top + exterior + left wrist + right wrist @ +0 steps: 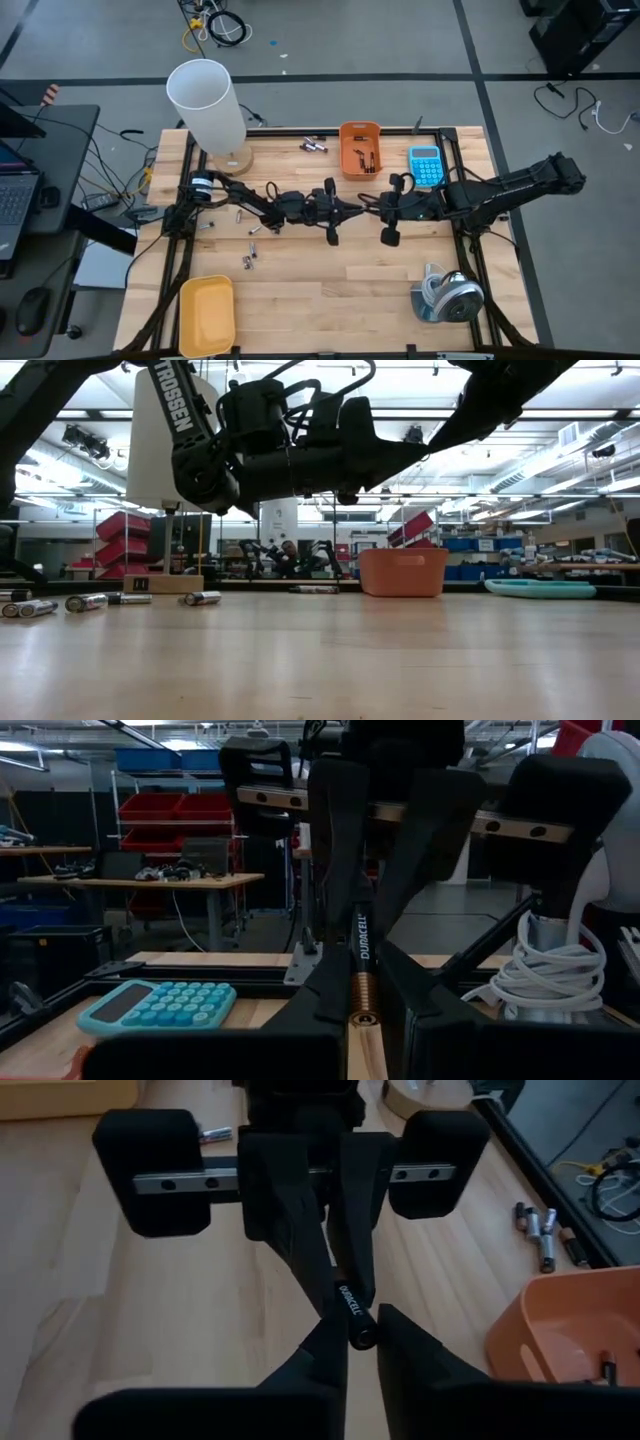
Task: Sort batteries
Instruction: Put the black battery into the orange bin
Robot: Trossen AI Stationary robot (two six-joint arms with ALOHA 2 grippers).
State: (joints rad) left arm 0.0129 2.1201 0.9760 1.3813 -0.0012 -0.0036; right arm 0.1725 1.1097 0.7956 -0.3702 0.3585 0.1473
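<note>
A black and copper Duracell battery [360,955] hangs in the air over the table's middle, between my two grippers. My left gripper [362,1005] reaches in from the left and my right gripper [358,1335] from the right; they meet tip to tip [362,205], each shut on the battery. Loose batteries lie on the wood left of centre [250,230], nearer the front [248,260] and near the far edge [315,146]. More batteries lie in the orange bin [360,148]. My left gripper pinches the battery's copper end [361,995] between its two fingers, coming level from the table's left and lying along the battery. The battery is lifted clear of the table and lies about level. My right gripper pinches the battery's black end [352,1315] between its two fingers [325,1345], coming down at a slant from the table's right and along the battery. Its tips stand just short of the left gripper's tips.
A blue calculator [426,165] lies right of the orange bin. A tall white cylinder [205,100] stands on a wooden base at the far left. A yellow tray [207,315] sits at the near left, and a coiled white cable on a grey holder [448,295] at the near right.
</note>
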